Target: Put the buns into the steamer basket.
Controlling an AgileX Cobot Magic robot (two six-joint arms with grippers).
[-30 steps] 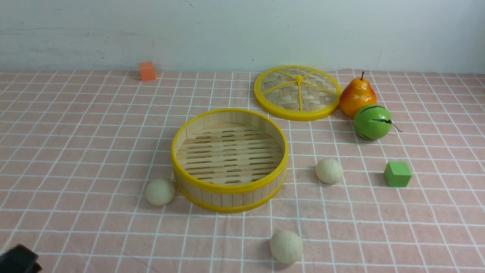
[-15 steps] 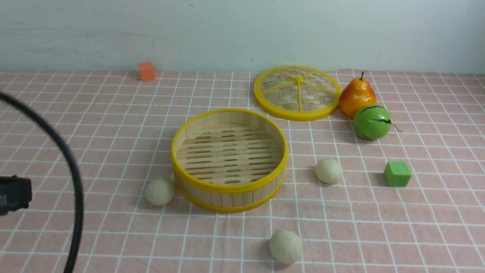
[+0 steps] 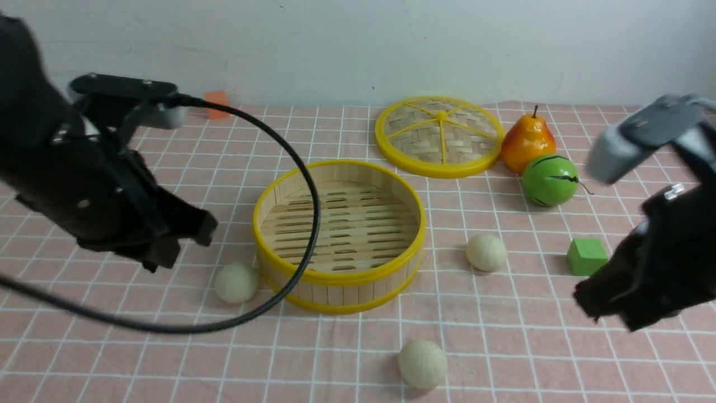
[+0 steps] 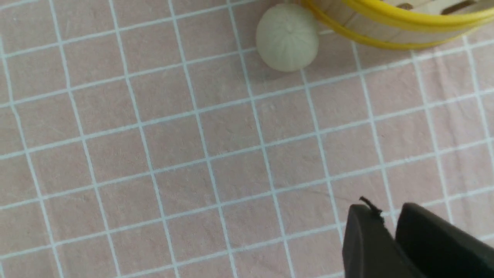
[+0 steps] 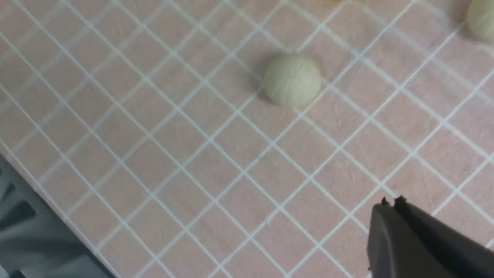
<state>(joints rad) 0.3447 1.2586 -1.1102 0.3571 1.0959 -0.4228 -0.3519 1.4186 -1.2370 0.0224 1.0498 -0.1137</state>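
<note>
Pink checked cloth covers the table [image 3: 84, 369], which ends at a pale wall [image 3: 335, 45] on the far side.

1. Left arm [image 3: 67, 168]: hangs above the left side of the table, with a black cable [image 3: 313, 212] looping in front of the basket. The left pincer [image 4: 386, 212] has its fingers slightly apart and holds nothing.
2. Right arm [image 3: 671, 252]: hangs above the right side. The right pincer [image 5: 390, 202] has its fingers closed against each other and holds nothing.
3. Steamer basket [image 3: 338, 277]: stands upright at the centre of the table, with its slatted floor in plain sight.
4. Lid [image 3: 440, 136]: lies flat beyond the basket, a little to the right.
5. Pear [image 3: 527, 143]: stands just right of the lid, with the green striped ball [image 3: 549, 180] just nearer.
6. Buns: all three lie on the table outside the basket.
   - Left bun [image 3: 236, 283]: just beside the basket's near left wall.
   - Right bun [image 3: 486, 253]: near the basket's right side, apart from it.
   - Near bun [image 3: 422, 364]: well apart, towards the near edge.
7. Green cube [image 3: 586, 257]: sits right of the right bun.
8. Orange cube [image 3: 218, 99]: sits far left by the wall, partly hidden.
</note>
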